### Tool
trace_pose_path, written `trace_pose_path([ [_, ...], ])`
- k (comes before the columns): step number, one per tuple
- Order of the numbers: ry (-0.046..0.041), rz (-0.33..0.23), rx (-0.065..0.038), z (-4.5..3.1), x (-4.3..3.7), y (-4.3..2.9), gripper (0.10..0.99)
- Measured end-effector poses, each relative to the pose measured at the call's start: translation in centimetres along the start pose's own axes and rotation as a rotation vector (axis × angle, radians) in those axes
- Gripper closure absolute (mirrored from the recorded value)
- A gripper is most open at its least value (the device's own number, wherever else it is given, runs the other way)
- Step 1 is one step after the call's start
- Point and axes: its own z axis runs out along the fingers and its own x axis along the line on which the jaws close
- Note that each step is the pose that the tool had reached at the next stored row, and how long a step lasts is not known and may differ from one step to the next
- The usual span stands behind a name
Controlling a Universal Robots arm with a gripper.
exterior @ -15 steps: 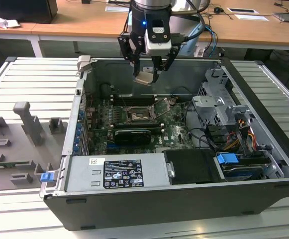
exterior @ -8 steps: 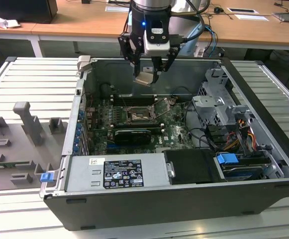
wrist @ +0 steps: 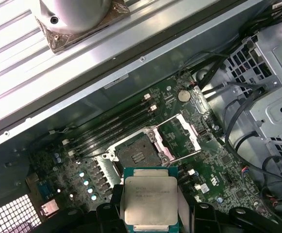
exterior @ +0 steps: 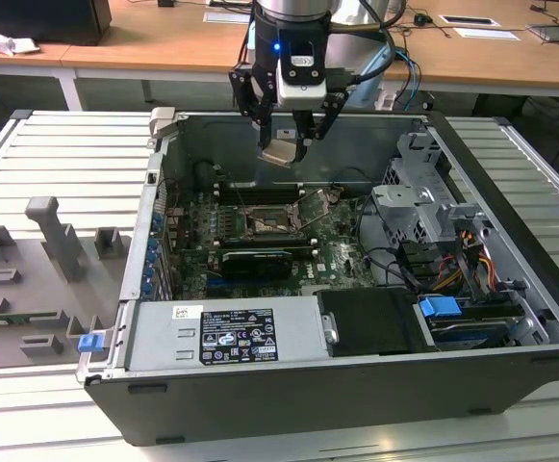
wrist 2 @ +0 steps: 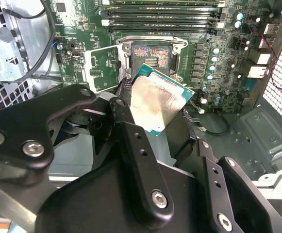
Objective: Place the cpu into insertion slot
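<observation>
Black gripper (exterior: 284, 146) clamped on thin square silver-beige cpu (wrist: 150, 201), chip tilted; dark square metal-framed insertion slot (wrist: 136, 155) below it (not touching).

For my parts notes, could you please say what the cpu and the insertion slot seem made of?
The cpu: dull silvery metal face, smudged, on a green-edged board. The insertion slot: dark, likely plastic, with a shiny, probably steel frame.
</observation>
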Motion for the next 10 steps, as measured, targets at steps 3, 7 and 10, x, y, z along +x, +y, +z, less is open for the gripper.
trace_pose_path([
  [3, -0.0010, 0.010, 0.000, 0.05, 0.00, -0.01, 0.557],
  [7, -0.0037, 0.041, -0.001, 0.15, 0.00, -0.01, 0.557],
  [10, -0.0078, 0.087, -0.002, 0.24, 0.00, -0.02, 0.557],
])
